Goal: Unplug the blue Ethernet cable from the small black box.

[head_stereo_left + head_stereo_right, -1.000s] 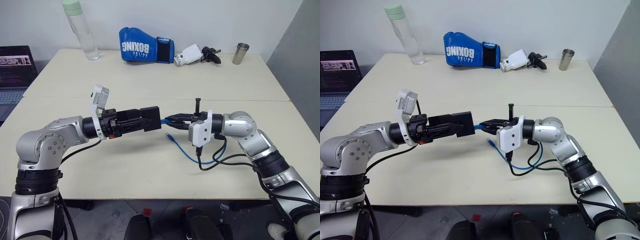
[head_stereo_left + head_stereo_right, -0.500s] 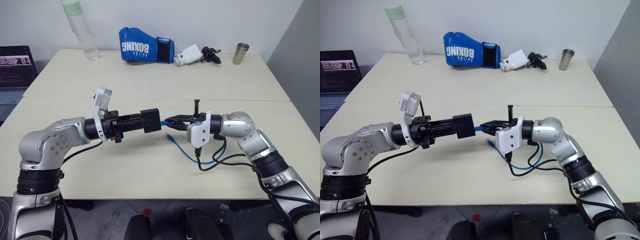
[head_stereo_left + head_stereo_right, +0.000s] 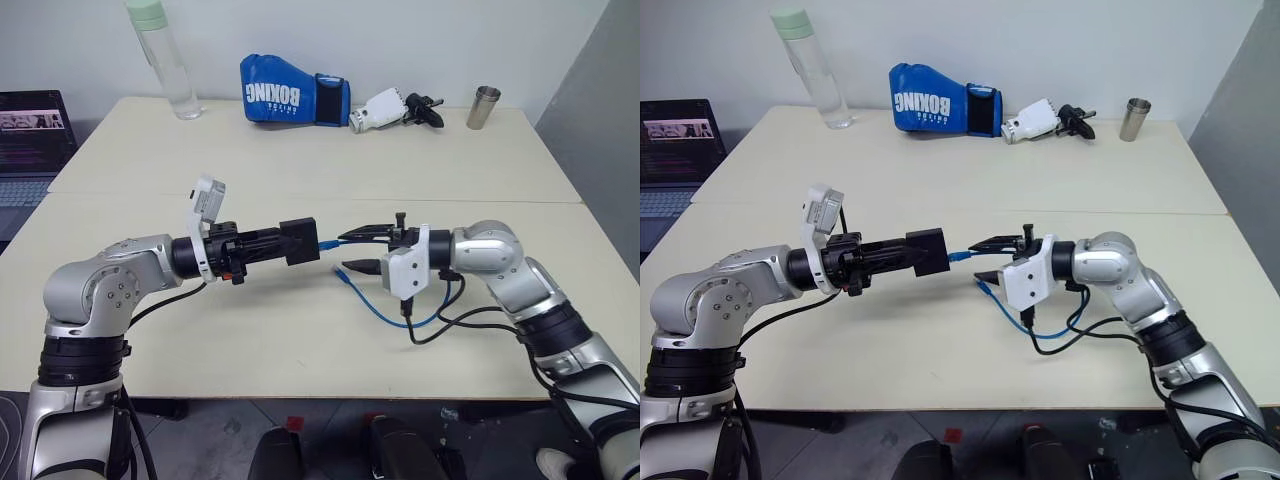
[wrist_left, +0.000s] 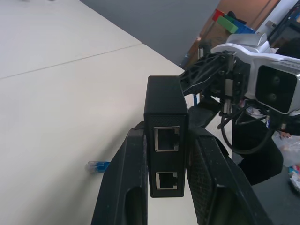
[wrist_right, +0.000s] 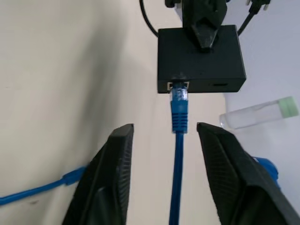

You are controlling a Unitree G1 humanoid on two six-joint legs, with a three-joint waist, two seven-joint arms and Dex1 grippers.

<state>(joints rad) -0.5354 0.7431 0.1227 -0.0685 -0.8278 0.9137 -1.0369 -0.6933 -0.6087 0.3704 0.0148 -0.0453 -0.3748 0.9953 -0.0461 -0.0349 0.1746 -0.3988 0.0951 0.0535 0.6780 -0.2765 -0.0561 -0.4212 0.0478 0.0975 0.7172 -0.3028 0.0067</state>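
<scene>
My left gripper is shut on the small black box, holding it level above the table; in the left wrist view the box sits between both fingers with two empty ports facing the camera. The blue Ethernet cable has one plug sitting in the box's far side. Its slack loops on the table and its free plug lies there. My right gripper is open, its fingers on either side of the cable just behind the plug, not touching it.
A blue boxing glove, a clear bottle, a white and black tool and a metal cup stand along the table's far edge. A laptop sits off the left side. A seam crosses the table.
My right gripper's fingers have spread apart and let go of the cable plug, and that hand has edged slightly right. The left gripper keeps the box in the same place.
</scene>
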